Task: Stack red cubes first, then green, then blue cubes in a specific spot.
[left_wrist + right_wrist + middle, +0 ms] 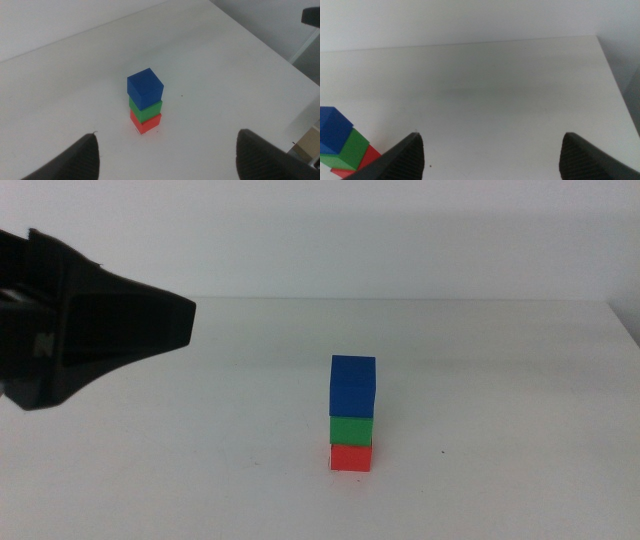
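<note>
Only the three-cube tower of blue cube (353,385) on green cube (351,429) on red cube (351,457) stands on the white table (500,430), with bare tabletop all around it, while the left gripper (150,320), jaws apart, hangs well clear.

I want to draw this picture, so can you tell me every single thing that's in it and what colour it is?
red cube: one, bright red, bottom of the stack, on the table.
green cube: one, bright green, on the red cube.
blue cube: one, deep blue, on top of the stack.
table: one, white, under everything.
left gripper: one, dark, jaws open, raised over the table to the left of the stack, touching nothing.
right gripper: one, dark, jaws open, raised well clear of the stack, holding nothing; it does not show in the middle view.
</note>
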Action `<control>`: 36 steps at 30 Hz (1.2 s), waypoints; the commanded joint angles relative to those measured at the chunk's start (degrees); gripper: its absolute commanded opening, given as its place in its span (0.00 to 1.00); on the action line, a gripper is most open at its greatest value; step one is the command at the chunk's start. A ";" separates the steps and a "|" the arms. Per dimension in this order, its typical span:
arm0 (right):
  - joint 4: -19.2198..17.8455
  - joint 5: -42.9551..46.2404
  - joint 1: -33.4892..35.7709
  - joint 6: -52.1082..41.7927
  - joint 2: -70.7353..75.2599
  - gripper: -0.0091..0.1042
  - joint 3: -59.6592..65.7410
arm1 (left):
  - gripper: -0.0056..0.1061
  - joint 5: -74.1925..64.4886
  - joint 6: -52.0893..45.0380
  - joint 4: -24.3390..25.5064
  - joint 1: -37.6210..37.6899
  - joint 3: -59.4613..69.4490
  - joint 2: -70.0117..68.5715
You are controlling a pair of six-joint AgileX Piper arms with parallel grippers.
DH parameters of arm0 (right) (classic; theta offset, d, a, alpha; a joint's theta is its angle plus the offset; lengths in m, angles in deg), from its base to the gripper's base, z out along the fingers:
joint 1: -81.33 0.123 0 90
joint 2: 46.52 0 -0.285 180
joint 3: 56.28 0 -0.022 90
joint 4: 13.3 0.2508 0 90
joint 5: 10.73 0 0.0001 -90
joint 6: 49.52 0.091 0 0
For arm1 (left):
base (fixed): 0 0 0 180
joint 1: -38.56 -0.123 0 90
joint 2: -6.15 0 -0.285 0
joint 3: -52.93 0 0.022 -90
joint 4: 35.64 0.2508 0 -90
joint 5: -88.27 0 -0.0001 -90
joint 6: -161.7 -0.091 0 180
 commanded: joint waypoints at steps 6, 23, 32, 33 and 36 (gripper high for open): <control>0.85 2.14 -0.52 -1.68 0.56 0.81 0.77 | 0.89 0.98 0.44 0.04 -0.05 0.10 -0.31; 1.08 2.14 -0.52 -1.68 0.56 0.81 0.77 | 0.89 24.86 0.44 -0.36 -12.79 22.29 -9.17; 1.08 1.95 -0.52 -1.68 0.56 0.81 0.77 | 0.89 32.26 0.44 3.00 -33.51 37.82 -21.94; 1.08 1.95 -0.52 -1.68 0.56 0.81 0.77 | 0.89 33.99 0.44 3.49 -34.61 39.74 -23.42; 1.06 5.03 -0.52 -1.68 1.87 0.81 2.58 | 0.89 37.74 0.44 4.51 -36.65 45.09 -27.87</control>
